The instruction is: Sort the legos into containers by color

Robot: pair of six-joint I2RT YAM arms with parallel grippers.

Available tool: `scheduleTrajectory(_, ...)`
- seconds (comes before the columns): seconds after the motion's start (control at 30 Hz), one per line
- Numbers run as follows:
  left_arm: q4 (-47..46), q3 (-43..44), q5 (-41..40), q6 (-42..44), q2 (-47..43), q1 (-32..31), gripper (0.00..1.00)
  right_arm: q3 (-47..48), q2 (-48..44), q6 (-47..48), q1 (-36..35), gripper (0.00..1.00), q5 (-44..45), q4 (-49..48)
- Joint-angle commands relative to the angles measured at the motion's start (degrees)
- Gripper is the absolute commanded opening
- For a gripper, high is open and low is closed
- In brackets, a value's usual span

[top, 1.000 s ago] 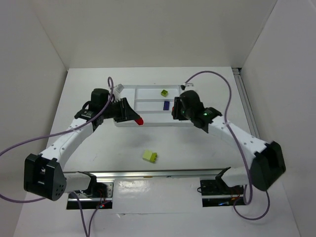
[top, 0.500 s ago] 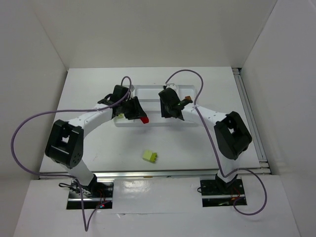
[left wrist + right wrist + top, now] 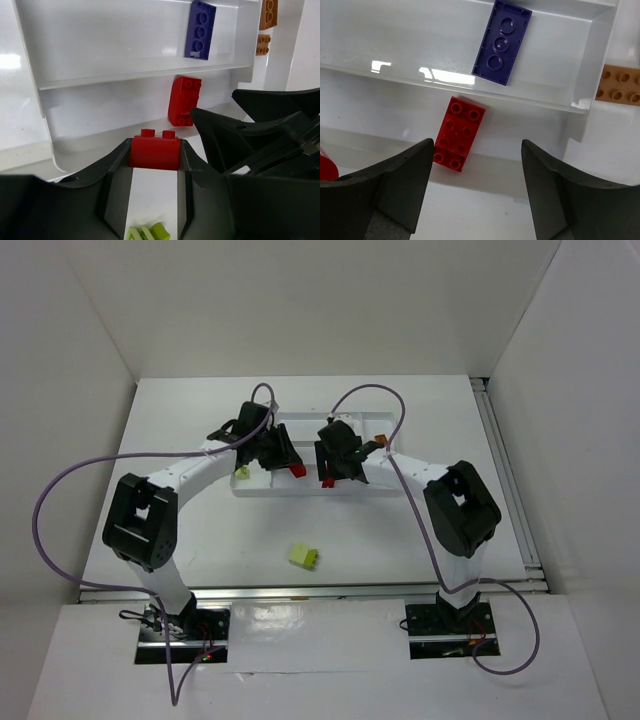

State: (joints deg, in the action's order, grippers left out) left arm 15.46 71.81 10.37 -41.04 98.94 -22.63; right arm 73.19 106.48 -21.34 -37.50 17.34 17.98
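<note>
Left gripper [image 3: 154, 156] clamps a small red lego [image 3: 154, 149]; wide-open right gripper [image 3: 476, 165] hangs over the larger red lego [image 3: 459, 134].

White table [image 3: 400, 540], purple cables [image 3: 370, 387], metal rail [image 3: 300, 592]

You moved the left gripper [image 3: 296, 468], clamped on 1 red brick [image 3: 154, 149], from the near-left corner of the tray [image 3: 300, 421] farther in over it. You slid the right gripper [image 3: 476, 150] leftward along the tray, and 1 lime brick [image 3: 241, 472] showed beside the left arm [image 3: 190, 475].
</note>
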Motion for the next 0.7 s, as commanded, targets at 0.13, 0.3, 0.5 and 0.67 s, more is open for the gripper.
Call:
scheduleTrajectory(0.13, 1.06, 2.63, -1.85, -0.71, 1.79, -1.01, 0.00, 0.30, -7.32, -1.77, -0.03, 0.80, 3.92, -0.66)
scheduleTrajectory(0.3, 4.39, 5.35, -5.62, -0.19, 4.06, -2.85, 0.08, -5.15, -20.31, -3.52, 0.58, 0.81, 6.20, 1.70)
scheduleTrajectory(0.5, 6.60, 8.17, -8.09, -0.18, 6.09, -4.43, 0.33, -7.97, -28.34, -3.53, 1.20, 0.83, 8.14, 4.26)
scheduleTrajectory(0.67, 7.82, 10.02, -9.92, -0.18, 7.32, -5.67, 0.80, -9.64, -30.80, -4.58, 1.20, 0.83, 8.67, 6.46)
